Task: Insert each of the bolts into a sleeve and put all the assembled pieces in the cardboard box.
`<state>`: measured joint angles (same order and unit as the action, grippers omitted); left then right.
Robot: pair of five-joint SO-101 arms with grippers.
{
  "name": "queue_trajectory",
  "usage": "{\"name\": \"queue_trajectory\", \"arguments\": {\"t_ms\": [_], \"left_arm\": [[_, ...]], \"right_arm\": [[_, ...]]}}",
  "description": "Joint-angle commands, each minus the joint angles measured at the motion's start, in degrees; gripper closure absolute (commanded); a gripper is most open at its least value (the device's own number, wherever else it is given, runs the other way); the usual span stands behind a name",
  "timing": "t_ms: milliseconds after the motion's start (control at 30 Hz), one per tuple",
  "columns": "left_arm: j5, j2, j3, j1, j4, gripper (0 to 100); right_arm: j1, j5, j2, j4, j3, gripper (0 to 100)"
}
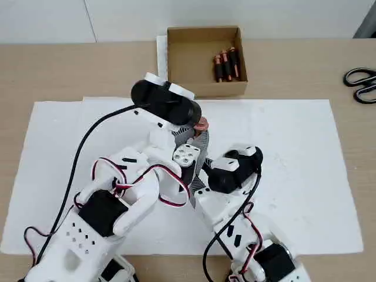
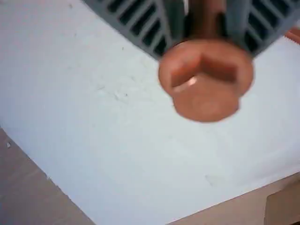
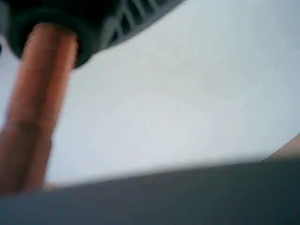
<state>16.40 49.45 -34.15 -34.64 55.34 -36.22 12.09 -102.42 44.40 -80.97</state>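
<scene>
A light wooden table (image 1: pixel 70 70) is seen from above, its top taken up largely by a white sheet (image 1: pixel 305 176) spread from 9 o'clock to 3 o'clock. Bare wood is left showing along the far edge and at both sides. A pair of black-handled scissors (image 1: pixel 361 84) is laid on the wood at 2 o'clock. Beyond the table, at 12 o'clock, a white wall (image 1: pixel 117 20) is visible, crossed by a thin seam. The scene is evenly lit.

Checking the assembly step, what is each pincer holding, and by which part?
Left pincer grips the copper bolt by its shank, just behind the head. Right pincer seems to hold the black sleeve on that shank; where exactly is unclear.
</scene>
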Motion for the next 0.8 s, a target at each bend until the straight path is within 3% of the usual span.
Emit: {"name": "queue_trajectory", "arguments": {"t_ms": [0, 767], "left_arm": [[-0.4, 1.6, 0.7, 0.2, 0.3, 99], [-0.6, 4.0, -2.8, -0.2, 1.9, 99]], "right_arm": [[0.0, 0.2, 0.0, 0.0, 0.5, 99.5], [0.0, 0.2, 0.0, 0.0, 0.5, 99.5]]}}
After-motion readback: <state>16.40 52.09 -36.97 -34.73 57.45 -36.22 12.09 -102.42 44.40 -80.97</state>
